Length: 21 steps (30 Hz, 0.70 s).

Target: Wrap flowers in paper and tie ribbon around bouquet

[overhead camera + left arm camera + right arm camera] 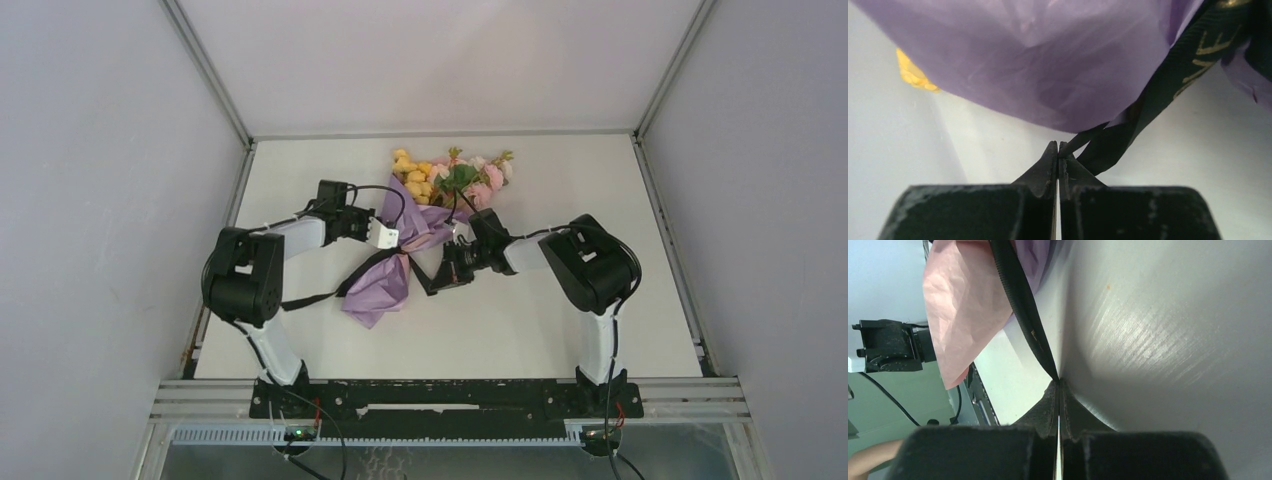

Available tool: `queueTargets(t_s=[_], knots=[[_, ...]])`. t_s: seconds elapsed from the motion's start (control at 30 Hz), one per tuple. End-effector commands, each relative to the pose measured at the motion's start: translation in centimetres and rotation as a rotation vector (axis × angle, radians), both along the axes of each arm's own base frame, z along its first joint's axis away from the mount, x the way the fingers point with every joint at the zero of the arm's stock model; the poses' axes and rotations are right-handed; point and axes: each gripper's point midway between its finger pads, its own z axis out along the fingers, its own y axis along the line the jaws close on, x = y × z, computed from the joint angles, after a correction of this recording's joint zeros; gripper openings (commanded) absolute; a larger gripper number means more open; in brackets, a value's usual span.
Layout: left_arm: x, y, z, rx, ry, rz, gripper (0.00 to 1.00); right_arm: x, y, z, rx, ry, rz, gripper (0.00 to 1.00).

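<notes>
Your left gripper [1058, 150] is pinching fully closed, with no gap showing between its fingers. A strand of the dark ribbon [1168, 85], which has gold lettering, is running right into the tips just under the bulging lilac paper [1048, 60]. Your right gripper [1059, 385] is likewise clamping tight, and the ribbon is coming down straight to a point exactly between its fingertips, beside the pink face of the sheet. From above, the bouquet [385, 288] is lying on the white table [560, 320] between the two arms. The flowers [455, 178] are pointing toward the far edge, and the grippers are sitting at either side of its narrow waist.
</notes>
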Motion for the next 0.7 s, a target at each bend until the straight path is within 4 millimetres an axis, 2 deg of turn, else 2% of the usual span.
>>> queueTargets(t_s=[0.0, 0.1, 0.2, 0.3, 0.4, 0.47, 0.5, 0.53, 0.57, 0.67], knots=[[5.3, 0.9, 3.5, 0.033, -0.184, -0.004, 0.0, -2.4, -1.2, -0.3, -0.04, 0.054, 0.038, 0.0], [6.5, 1.9, 2.1, 0.084, -0.171, 0.038, 0.0, -3.3, -1.9, -0.9, -0.064, 0.089, 0.04, 0.0], [7.3, 2.2, 2.0, 0.087, -0.176, 0.055, 0.0, -4.1, -2.9, -1.3, -0.094, 0.11, 0.036, 0.0], [6.9, 1.5, 2.5, 0.044, -0.187, 0.02, 0.0, -4.4, -3.8, -1.7, -0.107, 0.124, 0.028, 0.0], [6.1, 1.6, 1.9, 0.057, -0.177, 0.016, 0.0, -3.8, -3.9, -1.4, -0.095, 0.115, 0.011, 0.0], [3.2, 1.3, 0.4, 0.094, -0.144, -0.058, 0.0, -2.7, -3.8, -0.4, -0.07, 0.083, -0.007, 0.02], [1.7, 1.0, 0.6, 0.106, -0.144, -0.093, 0.0, -2.2, -3.7, 0.2, -0.06, 0.062, -0.011, 0.1], [-0.4, 0.6, -0.6, 0.12, -0.088, -0.118, 0.0, -1.6, -3.7, 0.9, -0.053, 0.04, -0.016, 0.18], [-2.0, 0.3, -0.6, 0.129, -0.06, -0.126, 0.0, -1.2, -3.8, 1.6, -0.048, 0.015, -0.013, 0.24], [-7.2, -0.8, -1.6, 0.157, 0.072, -0.148, 0.01, -0.2, -5.0, 3.9, -0.045, -0.032, -0.034, 0.43]])
